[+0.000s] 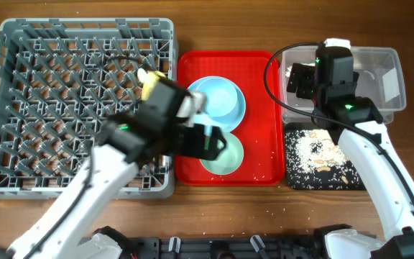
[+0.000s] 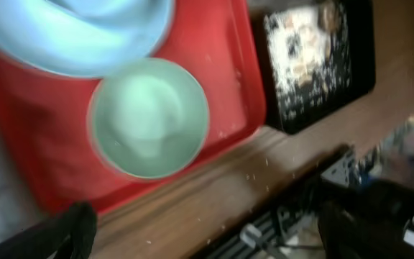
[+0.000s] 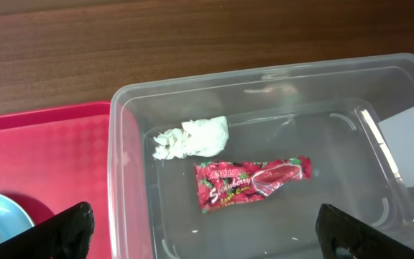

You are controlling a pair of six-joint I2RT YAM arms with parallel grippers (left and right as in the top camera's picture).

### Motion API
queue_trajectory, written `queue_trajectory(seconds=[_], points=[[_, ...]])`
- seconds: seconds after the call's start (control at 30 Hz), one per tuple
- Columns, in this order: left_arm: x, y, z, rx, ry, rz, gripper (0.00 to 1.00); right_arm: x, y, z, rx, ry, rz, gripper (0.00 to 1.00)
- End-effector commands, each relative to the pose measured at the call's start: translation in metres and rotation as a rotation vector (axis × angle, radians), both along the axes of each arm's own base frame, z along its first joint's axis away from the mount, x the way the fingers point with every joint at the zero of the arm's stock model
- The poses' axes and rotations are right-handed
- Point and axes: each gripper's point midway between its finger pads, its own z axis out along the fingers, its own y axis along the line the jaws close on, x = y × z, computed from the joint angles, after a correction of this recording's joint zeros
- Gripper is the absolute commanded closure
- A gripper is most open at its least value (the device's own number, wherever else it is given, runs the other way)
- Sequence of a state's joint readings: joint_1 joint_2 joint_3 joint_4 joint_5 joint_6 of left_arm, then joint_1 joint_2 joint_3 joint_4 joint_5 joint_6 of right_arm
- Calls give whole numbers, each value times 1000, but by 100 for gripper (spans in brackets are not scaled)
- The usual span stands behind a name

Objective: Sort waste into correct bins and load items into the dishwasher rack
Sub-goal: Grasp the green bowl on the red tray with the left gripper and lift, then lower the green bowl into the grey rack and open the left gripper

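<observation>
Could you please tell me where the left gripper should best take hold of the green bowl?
Probably the thin rim, from straight above, one finger inside and one outside: the green bowl sits upright and open on the red tray. Choose the edge away from the blue dish crowding it.

The red snack wrapper (image 3: 254, 181) reads "Strawberry".

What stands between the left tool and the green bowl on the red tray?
Nothing visible does. The left tool is open above the green bowl, which is empty on the red tray. The blue plate lies beside it.
</observation>
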State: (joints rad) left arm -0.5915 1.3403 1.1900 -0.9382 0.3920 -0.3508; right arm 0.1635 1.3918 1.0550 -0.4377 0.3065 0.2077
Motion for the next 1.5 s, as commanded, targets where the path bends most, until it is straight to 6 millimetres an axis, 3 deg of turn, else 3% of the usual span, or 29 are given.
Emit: queue_trajectory(seconds=[0.0,0.03,0.1,0.17,0.2,0.3,0.4,0.63,0.77,0.97,1.03,1.17,1.23,1.27,1.3,1.33,1.4,1.47], points=[[8,-42,-15,-52,-18,-84,68,0,1,2,11,-8,5,0],[7,-52,-24,-49,-3,-97,92,0,1,2,11,-8,5,0],[-6,-68,-51,-6,82,-114,96,0,1,2,11,-8,5,0],[-17,-76,-75,54,119,-151,91,0,1,2,11,-8,5,0],[-20,-78,-83,73,129,-161,76,0,1,2,11,-8,5,0],[-19,-75,-103,177,91,-156,81,0,1,2,11,-8,5,0],[-21,-77,-109,270,-2,-148,73,0,1,2,11,-8,5,0],[-14,-75,-118,415,-218,-93,78,0,1,2,11,-8,5,0],[-9,-82,-135,383,-241,-84,78,0,1,2,11,-8,5,0],[-14,-80,-177,460,-185,-113,92,0,1,2,11,-8,5,0],[-14,-79,-178,465,-184,-113,96,0,1,2,11,-8,5,0],[10,-59,-146,543,-330,-28,96,0,1,2,11,-8,5,0],[10,-65,-106,457,-355,-27,96,0,1,2,11,-8,5,0],[7,-76,-75,337,-354,-67,96,0,1,2,11,-8,5,0],[7,-80,-28,152,-328,-64,96,0,1,2,11,-8,5,0],[9,-76,-4,49,-313,-79,96,0,1,2,11,-8,5,0],[16,-52,31,-133,-246,-87,96,0,1,2,11,-8,5,0],[25,-13,51,-305,-134,-91,96,0,1,2,11,-8,5,0]])
